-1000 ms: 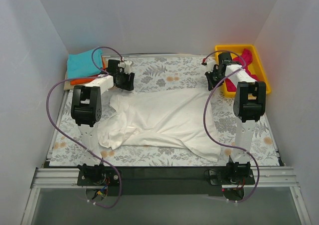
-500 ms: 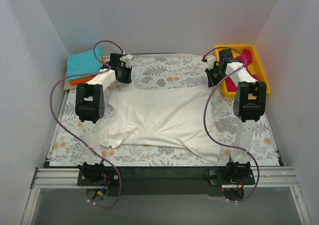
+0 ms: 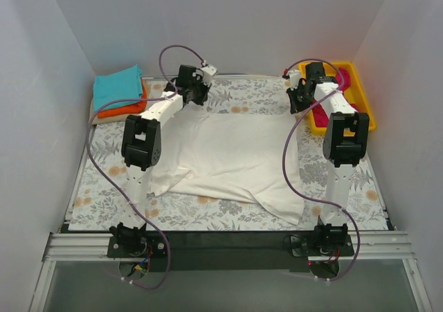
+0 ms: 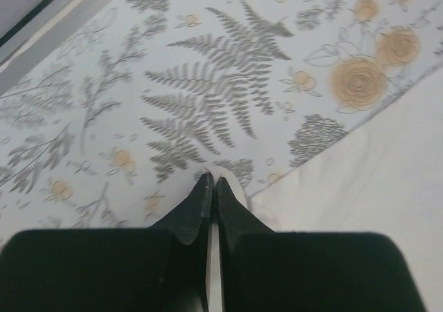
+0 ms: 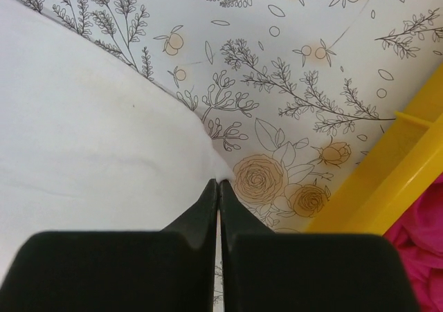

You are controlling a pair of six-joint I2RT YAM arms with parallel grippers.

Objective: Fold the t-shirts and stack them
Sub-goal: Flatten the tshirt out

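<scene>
Top: white tee [image 3: 235, 153] lies spread nearly flat on the floral cloth [image 3: 367, 180], far edge pulled straight, rumpled at its near left. Left wrist: left gripper [image 4: 211, 182], jaws pinched together on a far corner of the tee. Right wrist: right gripper [image 5: 218, 184], jaws closed on the other far corner, beside a yellow bin [image 5: 374, 187]

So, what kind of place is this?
Probably a lab robot test cell, not a home: plain white panels enclose the table, two arms are bolted to a metal rail, and a white t-shirt lies between them.
</scene>
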